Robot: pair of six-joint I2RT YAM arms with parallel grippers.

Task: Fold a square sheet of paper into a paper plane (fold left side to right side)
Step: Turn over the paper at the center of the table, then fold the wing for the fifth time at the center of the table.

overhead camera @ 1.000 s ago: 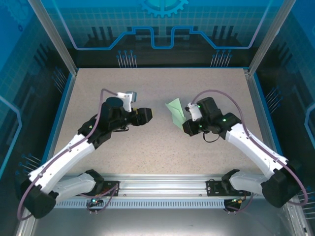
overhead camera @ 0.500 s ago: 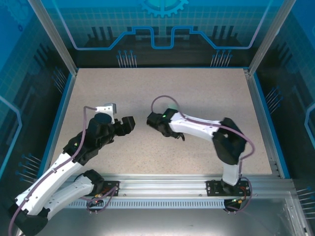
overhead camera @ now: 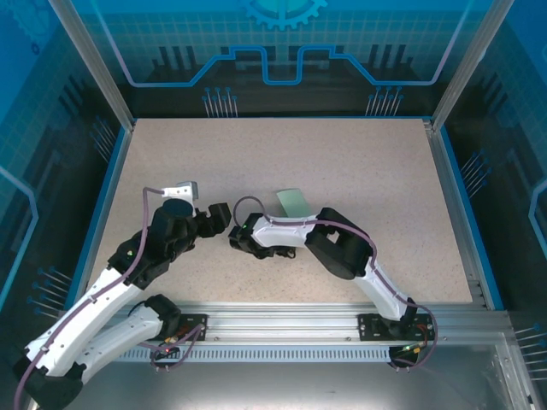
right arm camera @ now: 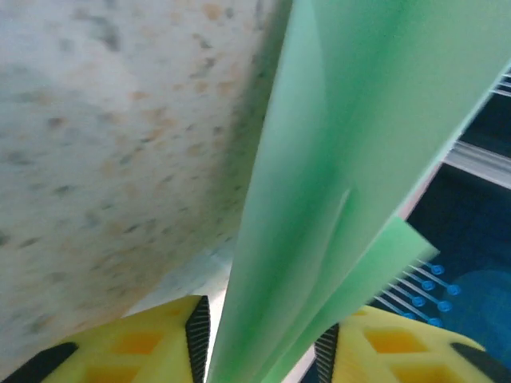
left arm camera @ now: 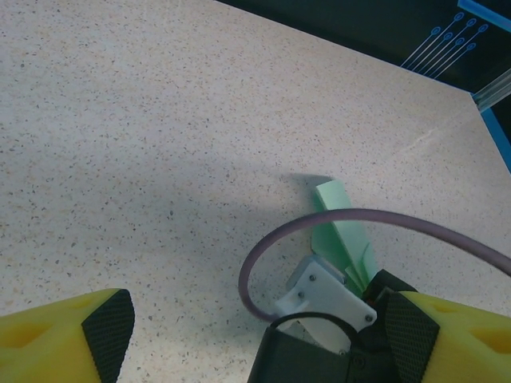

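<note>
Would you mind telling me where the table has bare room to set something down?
The speckled beige table is bare along its back edge, down its right side and in the far left corner. The middle is crowded: the white left arm, the white right arm and the pale mint-green folded paper meet there.

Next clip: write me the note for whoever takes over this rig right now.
Left gripper: open and empty.
Right gripper: the folded pale mint-green paper stands between its fingers; I cannot tell whether it is clamped or released.
Done: the paper is already folded into a slim, layered shape and sits near the middle of the speckled table.
Left: confirm it is a finished plane, set it down, then back both arms off.
</note>
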